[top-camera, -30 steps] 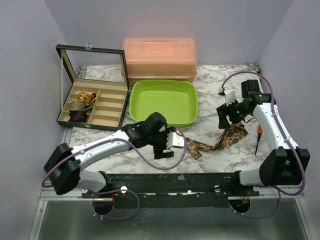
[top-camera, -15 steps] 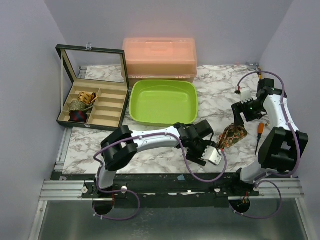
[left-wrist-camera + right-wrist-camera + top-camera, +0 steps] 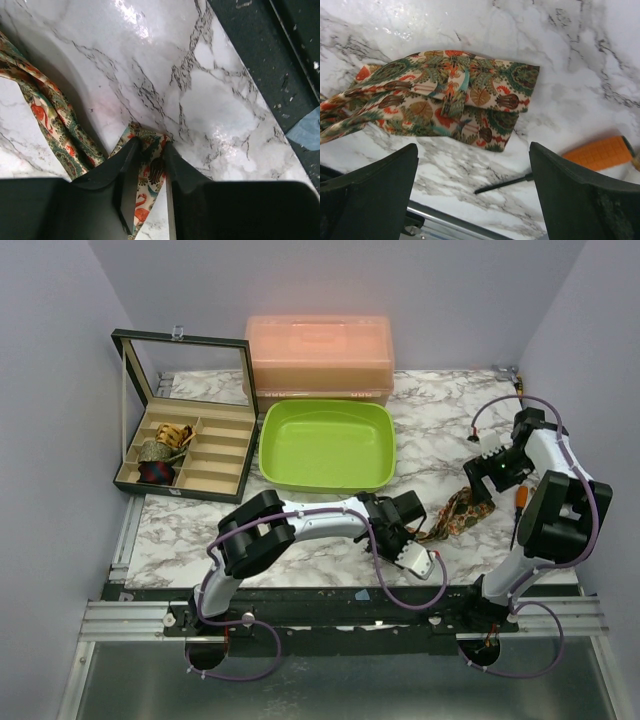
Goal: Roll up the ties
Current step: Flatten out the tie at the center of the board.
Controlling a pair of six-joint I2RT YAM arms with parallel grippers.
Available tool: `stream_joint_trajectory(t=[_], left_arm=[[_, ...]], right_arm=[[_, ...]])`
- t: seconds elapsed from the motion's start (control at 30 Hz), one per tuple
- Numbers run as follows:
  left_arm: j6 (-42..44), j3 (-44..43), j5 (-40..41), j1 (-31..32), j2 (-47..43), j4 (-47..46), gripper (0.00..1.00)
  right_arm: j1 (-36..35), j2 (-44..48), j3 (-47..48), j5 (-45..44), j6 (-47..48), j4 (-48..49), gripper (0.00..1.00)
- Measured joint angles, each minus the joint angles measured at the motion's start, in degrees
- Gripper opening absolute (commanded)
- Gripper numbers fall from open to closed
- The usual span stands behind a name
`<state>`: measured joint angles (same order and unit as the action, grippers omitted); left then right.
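The left gripper is clenched on a narrow stretch of the tie, with the floral fabric pinched between its two dark fingers just above the counter. From that pinch the tie runs away in a loose, twisted band over the marble. In the overhead view the left gripper is reached far across to the right half of the counter, near its front edge. From there the tie trails up and to the right, ending in a wider folded bunch.

The right gripper hangs over that wide end with its fingers spread far apart, gripping nothing. The wide end of the tie lies flat and doubled over on the marble below it. An orange-handled screwdriver lies just beside the fabric, apart from it.

Farther off, a lime-green tray sits mid-counter in front of an orange box. A black case stands open at the left, with rolls of fabric in its left compartments.
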<state>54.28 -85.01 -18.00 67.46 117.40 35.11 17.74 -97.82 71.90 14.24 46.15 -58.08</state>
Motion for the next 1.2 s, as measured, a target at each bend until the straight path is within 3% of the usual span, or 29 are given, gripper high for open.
stream_joint_trajectory(t=[0.03,0.17,0.23,0.4,0.43,0.63,0.83,0.9,0.97,1.0,1.07,1.13,1.2], left_arm=[[0.17,0.31,0.11,0.00,-0.15,0.24,0.00],[-1.40,2.43,-0.35,-0.74,-2.36,0.42,0.00],[-3.45,4.72,-1.81,-2.03,-6.08,1.46,0.00],[-10.08,6.12,-6.78,-8.57,-18.32,2.97,0.00],[-11.93,6.10,-8.11,-10.40,-21.27,2.91,0.00],[-21.38,6.03,-14.56,-19.69,-32.02,2.49,0.00],[-29.97,11.04,-20.37,-25.99,-37.77,-0.48,0.00],[-31.58,15.13,-21.24,-30.01,-40.68,-0.98,0.00],[-31.78,18.51,-22.08,-34.21,-42.69,-0.87,0.00],[-31.52,20.09,-22.53,-36.39,-43.43,-0.33,0.00],[-30.29,23.23,-22.99,-40.87,-44.68,1.25,0.00],[-27.65,27.04,-23.08,-44.89,-46.03,2.56,0.00],[-23.93,31.56,-23.15,-48.92,-48.04,5.20,0.04]], right_arm=[[0.00,-0.33,-1.22,-0.02,0.26,1.25,0.95],[0.02,-1.18,-5.31,-0.11,0.31,6.51,0.84],[0.02,-1.99,-6.03,-0.28,-0.20,9.05,0.65],[0.02,-2.54,-6.56,-0.39,-1.79,14.01,0.04],[0.02,-2.29,-6.34,-0.26,-2.08,14.25,0.01],[0.02,3.52,2.29,0.20,-2.56,11.91,0.01],[0.00,16.04,8.79,0.20,4.55,11.85,0.03],[-0.74,20.33,6.47,0.20,7.17,11.37,0.22],[-3.45,23.67,1.97,-0.44,8.20,10.69,0.64],[-5.95,24.65,-0.70,-0.57,8.04,10.16,0.75],[-10.38,25.35,-6.73,-0.57,7.74,8.87,0.82],[-18.18,25.35,-12.33,-0.33,7.52,6.25,0.82],[-21.35,25.35,-15.47,0.31,7.32,1.75,0.82]])
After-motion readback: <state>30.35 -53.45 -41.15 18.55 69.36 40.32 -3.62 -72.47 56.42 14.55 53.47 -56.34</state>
